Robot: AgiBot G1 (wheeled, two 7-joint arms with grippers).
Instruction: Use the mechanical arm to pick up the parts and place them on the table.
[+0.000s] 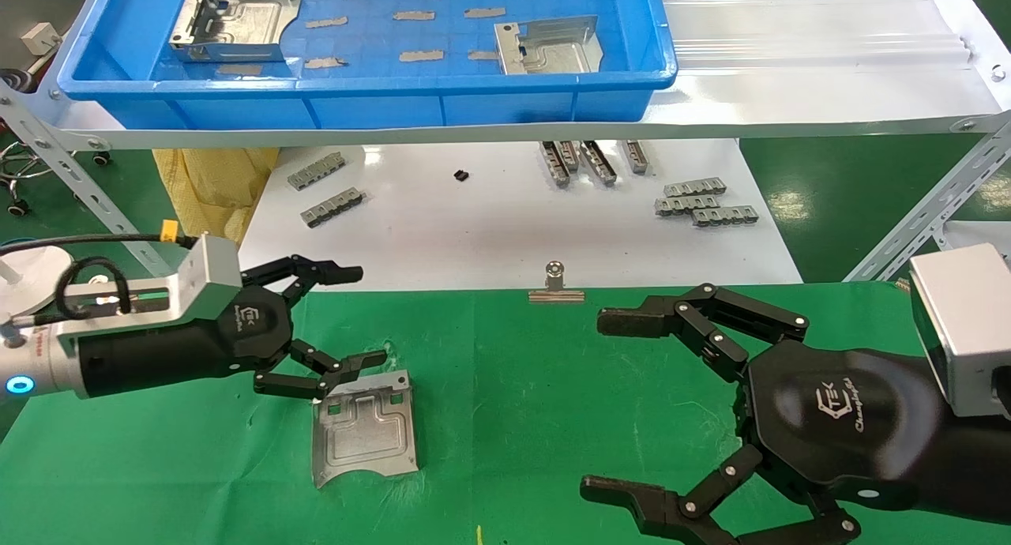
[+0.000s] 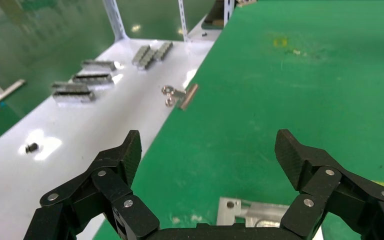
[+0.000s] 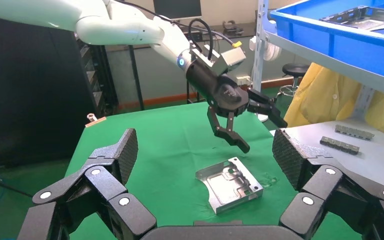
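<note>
One silver stamped plate (image 1: pixel 366 429) lies flat on the green-cloth table (image 1: pixel 505 419); it also shows in the right wrist view (image 3: pixel 229 184) and partly in the left wrist view (image 2: pixel 250 215). My left gripper (image 1: pixel 359 317) hovers well above its far edge, open and empty, apart from it. Two more plates rest in the blue tray: one at the back left (image 1: pixel 235 20), one toward the right (image 1: pixel 548 46). My right gripper (image 1: pixel 612 407) is open and empty over the cloth at the right.
The blue tray (image 1: pixel 379 103) sits on a raised shelf with angled metal legs (image 1: pixel 924 213). A glossy white board (image 1: pixel 474 229) behind the cloth carries small grey notched bars (image 1: pixel 703 201). A binder clip (image 1: pixel 556 286) holds the cloth's far edge.
</note>
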